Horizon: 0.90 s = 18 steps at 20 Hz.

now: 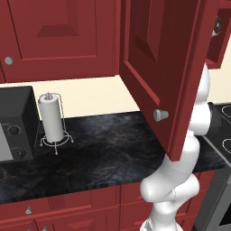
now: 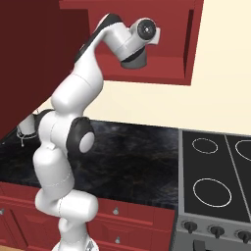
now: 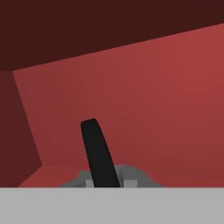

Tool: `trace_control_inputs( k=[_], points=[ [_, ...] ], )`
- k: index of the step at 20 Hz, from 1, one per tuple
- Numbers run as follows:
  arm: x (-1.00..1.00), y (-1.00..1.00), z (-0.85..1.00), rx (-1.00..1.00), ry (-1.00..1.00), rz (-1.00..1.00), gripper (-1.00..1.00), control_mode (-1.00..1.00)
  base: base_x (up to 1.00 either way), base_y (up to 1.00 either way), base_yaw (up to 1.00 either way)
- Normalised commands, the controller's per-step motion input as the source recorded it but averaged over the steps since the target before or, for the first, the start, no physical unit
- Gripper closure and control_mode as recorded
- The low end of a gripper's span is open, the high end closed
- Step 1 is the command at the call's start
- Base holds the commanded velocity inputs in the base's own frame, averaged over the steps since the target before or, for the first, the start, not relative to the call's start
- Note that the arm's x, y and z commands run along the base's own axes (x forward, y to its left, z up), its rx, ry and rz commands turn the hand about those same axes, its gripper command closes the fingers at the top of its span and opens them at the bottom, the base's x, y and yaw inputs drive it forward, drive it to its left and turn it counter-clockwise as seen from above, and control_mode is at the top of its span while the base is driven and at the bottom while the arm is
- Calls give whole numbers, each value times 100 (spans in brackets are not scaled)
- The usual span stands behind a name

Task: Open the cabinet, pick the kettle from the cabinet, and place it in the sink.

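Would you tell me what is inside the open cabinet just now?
Inside the cabinet the hand view shows bare red walls and, low down, the kettle with a dark arched handle. Its body is cut off at the bottom edge, and the fingertips show either side of the handle.

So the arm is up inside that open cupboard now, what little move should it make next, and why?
Probably lift straight up a little. The cupboard door is swung open, the hand is inside, and the pincer looks closed around the kettle, whose dark handle rises between the fingertips. A small lift would free it before pulling back.
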Motion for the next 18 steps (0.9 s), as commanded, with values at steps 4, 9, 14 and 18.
trace_control_inputs(
  k=[4,9,14,18],
  points=[
    [-9,1,-14,0,-4,0,100,-100,0,0,0],
    [-4,1,-10,0,-4,0,100,-100,0,0,0],
    [-2,0,-1,0,-2,0,100,-100,0,0,0],
    [-4,0,3,-1,0,0,100,-100,0,0,0]
  ],
)
